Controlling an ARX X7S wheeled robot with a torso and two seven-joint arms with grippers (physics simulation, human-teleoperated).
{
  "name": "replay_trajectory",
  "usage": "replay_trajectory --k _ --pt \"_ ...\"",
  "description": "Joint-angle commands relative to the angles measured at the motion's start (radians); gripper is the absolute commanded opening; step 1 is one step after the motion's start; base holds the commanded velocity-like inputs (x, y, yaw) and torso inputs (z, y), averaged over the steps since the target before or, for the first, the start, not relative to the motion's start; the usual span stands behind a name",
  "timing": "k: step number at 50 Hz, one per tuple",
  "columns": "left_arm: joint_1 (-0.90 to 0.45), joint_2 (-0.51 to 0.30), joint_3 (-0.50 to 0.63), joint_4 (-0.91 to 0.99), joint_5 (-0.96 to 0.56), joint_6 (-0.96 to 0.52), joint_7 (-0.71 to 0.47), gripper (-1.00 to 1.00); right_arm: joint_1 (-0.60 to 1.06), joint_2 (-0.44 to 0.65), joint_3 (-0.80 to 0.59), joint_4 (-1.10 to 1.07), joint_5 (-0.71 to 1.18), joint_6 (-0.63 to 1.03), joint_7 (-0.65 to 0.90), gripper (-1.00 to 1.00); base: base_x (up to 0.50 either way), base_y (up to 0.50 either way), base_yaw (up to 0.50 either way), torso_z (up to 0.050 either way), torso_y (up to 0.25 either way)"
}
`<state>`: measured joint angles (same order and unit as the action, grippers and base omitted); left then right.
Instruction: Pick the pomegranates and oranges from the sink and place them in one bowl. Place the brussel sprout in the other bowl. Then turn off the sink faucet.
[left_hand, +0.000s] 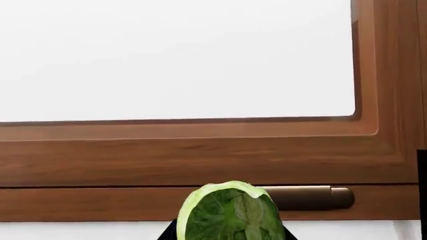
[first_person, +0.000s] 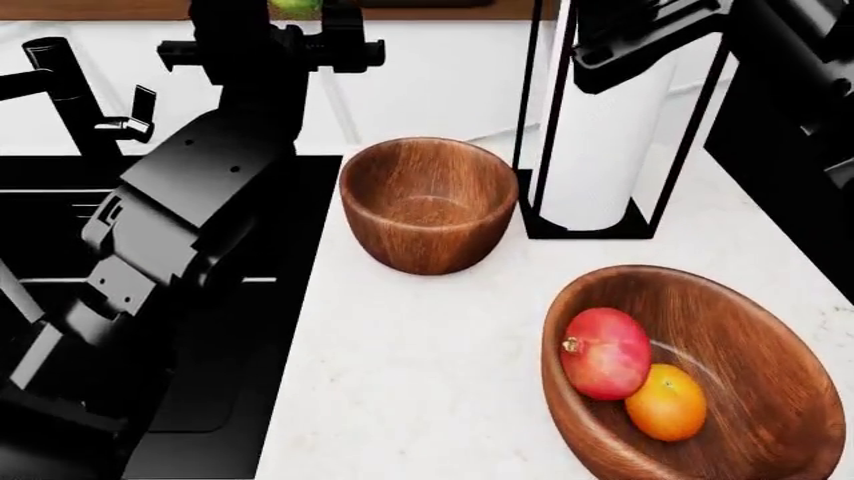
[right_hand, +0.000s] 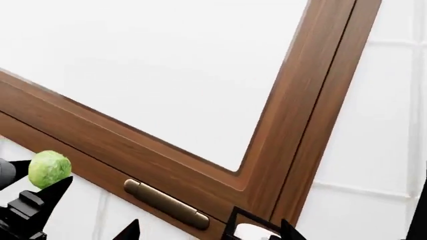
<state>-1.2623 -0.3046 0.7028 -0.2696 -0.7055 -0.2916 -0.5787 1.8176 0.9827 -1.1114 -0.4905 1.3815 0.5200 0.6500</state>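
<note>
Your left gripper (first_person: 296, 12) is raised high at the far edge of the head view, its jaws closed on the brussel sprout (left_hand: 231, 212), a pale-green leafy ball with veined, crinkled leaves. It sits above and to the left of the smaller bowl (first_person: 427, 203), in front of a brown wood-grain window frame (left_hand: 200, 160) with a bronze bar handle (left_hand: 307, 197).

Smaller bowl: round, deep, reddish-brown grained wood, nothing in it, on the white speckled counter (first_person: 414, 370) just right of the matte-black sink (first_person: 254, 350).

Larger bowl (first_person: 747, 330): wide, same grained wood, near right. It holds one smooth red pomegranate (first_person: 606, 352) with a yellowish blush and one plain orange (first_person: 666, 402), touching each other.

Black cylindrical faucet (first_person: 67, 90) stands far left, its short lever handle (first_person: 134, 115) sticking out to the right.

White paper-towel roll (first_person: 607, 150) in a black wire stand sits behind the bowls.

Right gripper: barely in view, so you can't tell how far it's open.
</note>
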Motion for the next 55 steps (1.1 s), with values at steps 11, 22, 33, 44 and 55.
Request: replay_trajectory --k 11,22,33,44,55 --pt "-0.061 0.036 0.037 -0.059 -0.029 -0.058 0.067 -1.0 0.039 -0.002 0.007 -0.028 0.017 0.047 -0.025 1.0 0.0 0.0 0.0 0.0 0.001" --pt "-0.128 0.09 0.069 -0.17 -0.051 -0.106 0.17 -1.0 0.046 0.003 0.016 -0.028 0.022 0.053 -0.023 1.0 0.0 0.0 0.0 0.0 0.0" --pt "-0.17 0.117 0.117 -0.206 -0.088 -0.2 0.268 -1.0 0.048 0.013 0.025 -0.031 0.023 0.053 -0.019 1.0 0.0 0.0 0.0 0.0 0.0" --pt "-0.2 0.139 0.167 -0.237 -0.105 -0.282 0.337 -1.0 0.045 0.019 0.032 -0.031 0.024 0.051 -0.015 1.0 0.0 0.0 0.0 0.0 0.001" --pt "-0.21 0.168 0.185 -0.311 -0.095 -0.277 0.369 -1.0 0.044 0.015 0.036 -0.028 0.025 0.052 -0.016 1.0 0.0 0.0 0.0 0.0 0.0"
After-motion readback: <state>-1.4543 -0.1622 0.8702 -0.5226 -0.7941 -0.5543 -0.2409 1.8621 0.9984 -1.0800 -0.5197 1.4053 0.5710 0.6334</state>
